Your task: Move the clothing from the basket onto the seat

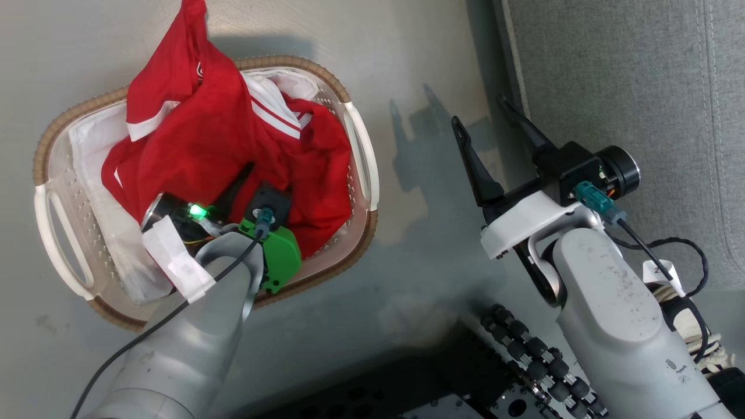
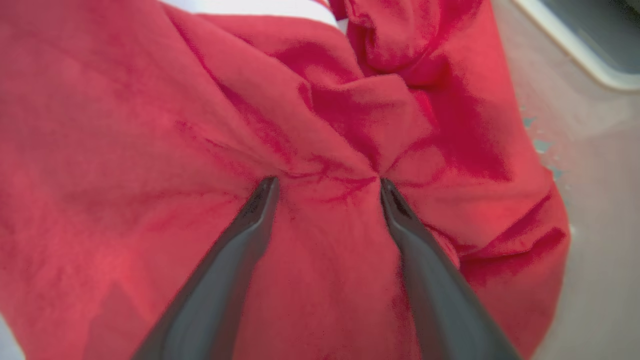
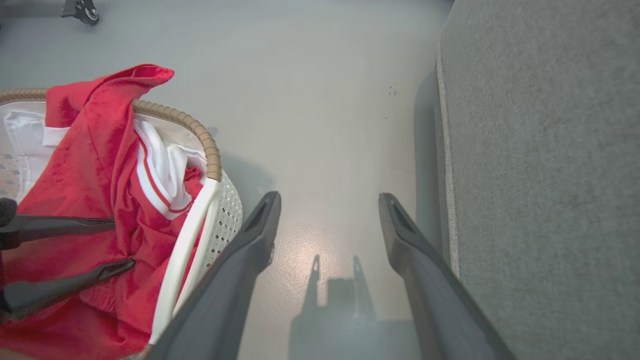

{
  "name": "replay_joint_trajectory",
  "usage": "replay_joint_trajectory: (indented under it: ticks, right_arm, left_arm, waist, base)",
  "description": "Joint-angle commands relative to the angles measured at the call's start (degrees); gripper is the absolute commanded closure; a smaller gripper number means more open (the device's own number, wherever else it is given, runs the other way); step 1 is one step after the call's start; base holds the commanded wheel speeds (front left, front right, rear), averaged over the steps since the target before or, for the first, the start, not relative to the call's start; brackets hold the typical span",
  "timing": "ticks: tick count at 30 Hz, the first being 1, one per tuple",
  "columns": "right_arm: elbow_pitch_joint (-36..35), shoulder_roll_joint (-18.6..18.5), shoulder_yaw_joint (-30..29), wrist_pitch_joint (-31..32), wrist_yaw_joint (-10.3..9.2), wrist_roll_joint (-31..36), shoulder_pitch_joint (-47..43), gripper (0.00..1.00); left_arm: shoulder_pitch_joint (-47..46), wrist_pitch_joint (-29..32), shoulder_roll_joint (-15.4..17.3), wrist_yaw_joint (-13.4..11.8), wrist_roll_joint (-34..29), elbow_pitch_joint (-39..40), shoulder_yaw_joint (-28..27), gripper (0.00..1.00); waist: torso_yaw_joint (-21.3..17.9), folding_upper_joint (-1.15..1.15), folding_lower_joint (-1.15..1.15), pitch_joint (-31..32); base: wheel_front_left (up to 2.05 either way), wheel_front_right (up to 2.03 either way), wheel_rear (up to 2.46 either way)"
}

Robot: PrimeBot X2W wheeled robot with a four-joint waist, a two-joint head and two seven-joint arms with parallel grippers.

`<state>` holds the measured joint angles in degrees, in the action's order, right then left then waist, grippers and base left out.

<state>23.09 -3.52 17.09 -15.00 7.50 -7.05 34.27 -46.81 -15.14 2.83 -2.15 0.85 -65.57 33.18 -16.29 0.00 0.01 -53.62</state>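
The clothing (image 1: 221, 134) is a heap of bright red fabric with white stripes, piled in the white basket (image 1: 362, 152) on the floor at the left. One red end hangs over the brown far rim. My left gripper (image 1: 236, 183) reaches down into the heap. In the left wrist view it (image 2: 327, 182) is open, both tips pressed into the red cloth (image 2: 150, 125), with a fold bunched between them. My right gripper (image 1: 480, 113) hangs open and empty over the floor, between the basket and the grey seat (image 1: 628, 75). The right wrist view shows this gripper (image 3: 330, 200), the seat (image 3: 540, 175), the basket (image 3: 202, 137) and the clothing (image 3: 95, 165).
A white liner (image 1: 93, 134) lies under the clothing inside the basket. Grey floor (image 1: 419, 75) runs between basket and seat. My dark base (image 1: 407, 384) is at the bottom. A caster wheel (image 3: 82, 10) stands far off on the floor.
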Motion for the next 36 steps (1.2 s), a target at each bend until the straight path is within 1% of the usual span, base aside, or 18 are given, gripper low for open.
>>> replay_joint_trajectory:
  ticks: [1, 3, 4, 6, 7, 11, 15, 21, 23, 25, 29, 36]
  right_arm:
    - [0.28, 0.08, -0.08, -0.27, -0.02, 0.30, 0.24, 0.00]
    - [0.53, 0.12, 0.06, -0.27, -0.02, 0.34, 0.13, 0.00]
    - [0.65, 0.14, 0.15, -0.27, -0.02, 0.29, 0.06, 0.00]
    - [0.79, 0.25, 0.48, -0.27, -0.02, 0.05, -0.12, 0.00]
    - [0.93, 0.27, 0.57, -0.27, -0.02, -0.14, -0.19, 0.00]
    - [1.42, 0.35, 1.05, -0.27, -0.02, -0.44, -0.66, 0.00]
    - [1.94, 0.35, 0.94, -0.27, -0.02, -0.38, -1.35, 0.00]
    - [2.62, -0.53, 0.09, -0.27, -0.03, 0.02, -3.45, 0.00]
    - [2.73, -0.77, -0.23, -0.27, -0.03, 0.12, -4.10, 0.00]
    - [2.81, -0.94, -0.50, -0.27, -0.03, 0.17, -5.15, 0.00]
    - [2.46, -1.32, -1.67, -0.27, -0.03, 0.06, -7.34, 0.00]
    - [2.50, -1.14, -3.31, -0.27, -0.03, 0.59, -11.30, 0.00]
  left_arm:
    - [-1.29, -0.02, 1.06, -1.08, 0.18, -1.39, -0.37, 0.00]
    - [-1.35, 0.01, 0.95, -2.15, 0.98, -3.21, -0.89, 0.00]
    - [-1.37, 0.01, 0.95, -2.37, 1.09, -3.92, -0.98, 0.07]
    - [-1.37, 0.01, 0.96, -2.39, 1.54, -5.07, -1.21, 0.92]
    - [-1.26, 0.01, 0.97, -2.22, 1.93, -5.63, -1.39, 1.00]
    - [-0.24, 0.01, 0.89, -1.47, 3.06, -6.30, -1.70, 1.00]
    - [1.58, 0.01, 0.66, -1.46, 4.23, -4.45, -2.07, 1.00]
    - [6.21, 0.01, 0.52, -0.94, 5.55, 1.08, -2.54, 1.00]
    - [8.07, 0.01, 0.63, -1.19, 5.90, 2.96, -2.71, 1.00]
    - [9.97, 0.00, 1.16, -0.83, 6.01, 4.79, -2.82, 1.00]
    - [13.52, 0.00, 1.05, -0.86, 6.31, 9.29, -3.24, 1.00]
    - [18.71, 0.00, 1.18, 0.17, 6.94, 15.94, -4.75, 1.00]
  waist:
    - [0.05, 0.00, -0.01, 0.18]
    - [0.08, 0.00, -0.01, 0.59]
    - [0.10, 0.00, -0.01, 0.83]
    - [0.14, 0.00, -0.01, 1.50]
    - [0.17, 0.00, -0.01, 1.92]
    - [0.57, 0.00, -0.01, 4.04]
    - [1.63, 0.00, -0.01, 7.06]
    - [4.68, 0.00, -0.01, 13.67]
    - [5.71, 0.00, -0.01, 15.99]
    - [6.66, 0.00, -0.01, 18.38]
    - [8.58, 0.00, -0.01, 22.79]
    - [10.36, 0.00, -0.01, 28.88]
  base:
    - [0.00, 0.00, 0.00]
    - [0.00, 0.00, 0.00]
    - [0.00, 0.00, 0.00]
    - [0.00, 0.00, 0.00]
    - [0.00, 0.00, 0.00]
    - [0.00, 0.00, 0.00]
    - [0.00, 0.00, 0.00]
    - [0.00, 0.00, 0.00]
    - [0.00, 0.00, 0.00]
    - [0.00, 0.00, 0.00]
    - [0.00, 0.00, 0.00]
    - [0.00, 0.00, 0.00]
